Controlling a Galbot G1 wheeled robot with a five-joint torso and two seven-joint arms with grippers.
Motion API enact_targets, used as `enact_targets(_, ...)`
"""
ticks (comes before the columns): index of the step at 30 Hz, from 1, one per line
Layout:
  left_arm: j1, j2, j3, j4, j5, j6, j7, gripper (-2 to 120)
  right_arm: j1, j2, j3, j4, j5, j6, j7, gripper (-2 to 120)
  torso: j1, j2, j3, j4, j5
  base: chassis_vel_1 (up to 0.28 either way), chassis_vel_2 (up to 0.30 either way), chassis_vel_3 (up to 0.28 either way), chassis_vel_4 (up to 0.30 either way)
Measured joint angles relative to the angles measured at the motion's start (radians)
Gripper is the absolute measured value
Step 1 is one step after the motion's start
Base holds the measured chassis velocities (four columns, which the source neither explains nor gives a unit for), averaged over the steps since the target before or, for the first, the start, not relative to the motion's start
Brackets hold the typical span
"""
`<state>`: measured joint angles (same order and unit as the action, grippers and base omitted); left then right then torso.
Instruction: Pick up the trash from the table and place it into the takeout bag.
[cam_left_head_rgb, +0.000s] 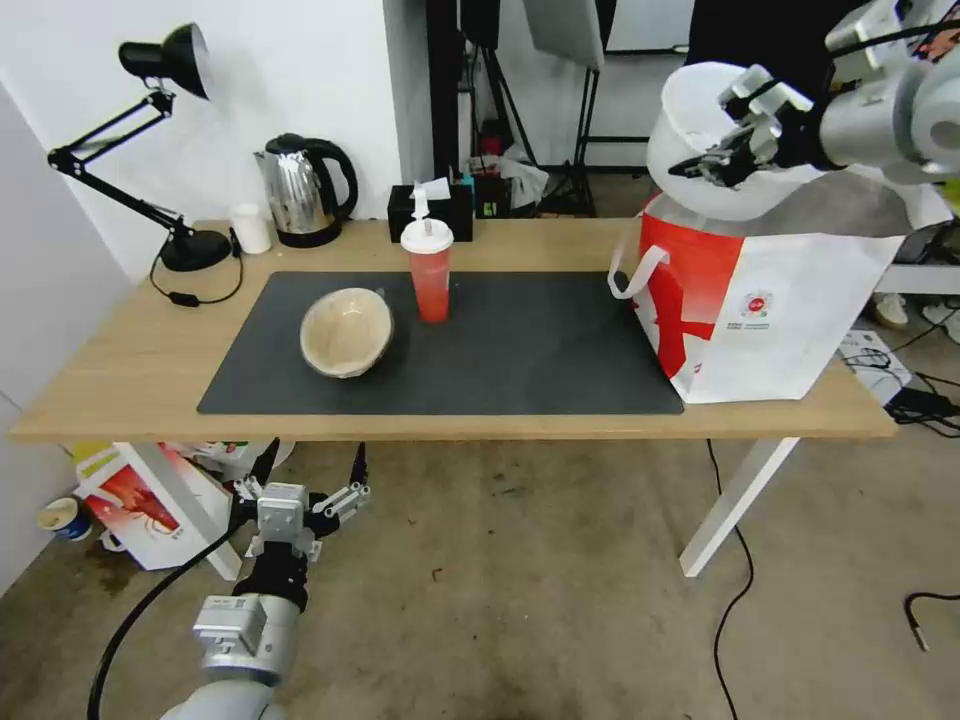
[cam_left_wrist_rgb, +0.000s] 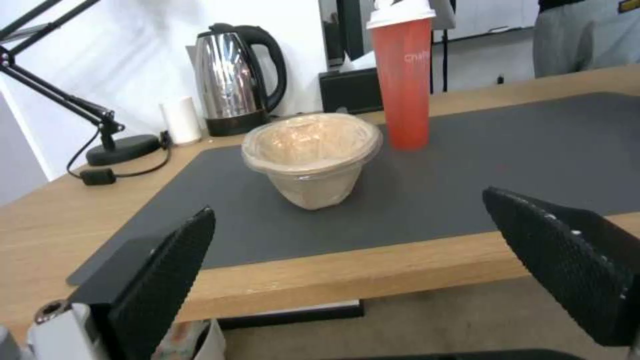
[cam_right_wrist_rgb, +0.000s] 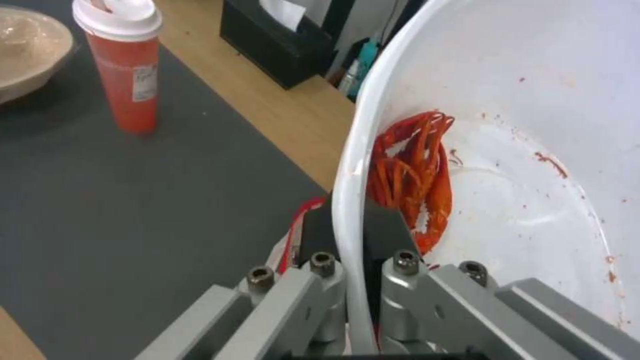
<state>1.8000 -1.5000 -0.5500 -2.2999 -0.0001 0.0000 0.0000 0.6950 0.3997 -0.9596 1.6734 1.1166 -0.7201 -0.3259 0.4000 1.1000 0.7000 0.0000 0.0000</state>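
Note:
My right gripper (cam_left_head_rgb: 735, 150) is shut on the rim of the white plastic bowl (cam_left_head_rgb: 700, 130), holding it tilted just above the open top of the takeout bag (cam_left_head_rgb: 760, 300) at the table's right end. In the right wrist view, the fingers (cam_right_wrist_rgb: 313, 230) pinch the rim of the bowl (cam_right_wrist_rgb: 533, 125), which has red smears (cam_right_wrist_rgb: 413, 170) inside. The red drink cup (cam_left_head_rgb: 430, 270) and the tan paper bowl (cam_left_head_rgb: 347, 332) sit on the dark mat (cam_left_head_rgb: 540, 350) of the table (cam_left_head_rgb: 120, 350). My left gripper (cam_left_head_rgb: 300, 500) hangs open just in front of the table's front edge, facing the tan bowl (cam_left_wrist_rgb: 310, 155) and the red cup (cam_left_wrist_rgb: 403, 80).
A black desk lamp (cam_left_head_rgb: 160, 150), a steel kettle (cam_left_head_rgb: 300, 190), a small white cup (cam_left_head_rgb: 250, 228) and a black tissue box (cam_left_head_rgb: 430, 210) line the table's back edge. A red-printed white box (cam_left_head_rgb: 140, 500) stands on the floor under the left end. Cables (cam_left_head_rgb: 920, 400) lie on the floor at right.

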Motion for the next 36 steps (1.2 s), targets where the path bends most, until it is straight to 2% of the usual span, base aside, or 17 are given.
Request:
enact_targets(2,0.0,0.0,0.0,0.0,0.0,0.0,0.0,100,-0.01,-0.002,0.008,0.001,-0.002,0.0,0.0,0,0.0,0.0,0.0,0.0,0.0001,0.0,0.0,0.0,0.0)
enact_targets(5,0.0,0.0,0.0,0.0,0.0,0.0,0.0,100,-0.105,-0.019,0.084,0.007,-0.021,0.0,-0.004,0,0.0,0.0,0.0,0.0,0.0001,0.0,0.0,0.0,0.0)
enact_targets(7,0.0,0.0,0.0,0.0,0.0,0.0,0.0,100,-0.113,-0.02,0.089,0.008,-0.023,0.0,-0.004,0,0.0,0.0,0.0,0.0,0.0001,0.0,0.0,0.0,0.0)
enact_targets(10,0.0,0.0,0.0,0.0,0.0,0.0,0.0,100,-0.197,-0.028,0.153,0.016,-0.04,0.0,-0.006,0,0.0,0.0,0.0,0.0,0.0002,0.0,0.0,0.0,0.0)
enact_targets(28,0.0,0.0,0.0,0.0,0.0,0.0,0.0,100,-0.38,-0.046,0.292,0.039,-0.06,0.002,-0.005,0,0.0,0.0,0.0,0.0,0.0001,0.0,0.0,0.0,0.0)
enact_targets(36,0.0,0.0,0.0,0.0,0.0,0.0,0.0,100,-0.41,-0.05,0.317,0.042,-0.053,0.002,0.013,0,0.0,0.0,0.0,0.0,0.0,0.0,0.0,0.0,0.0)
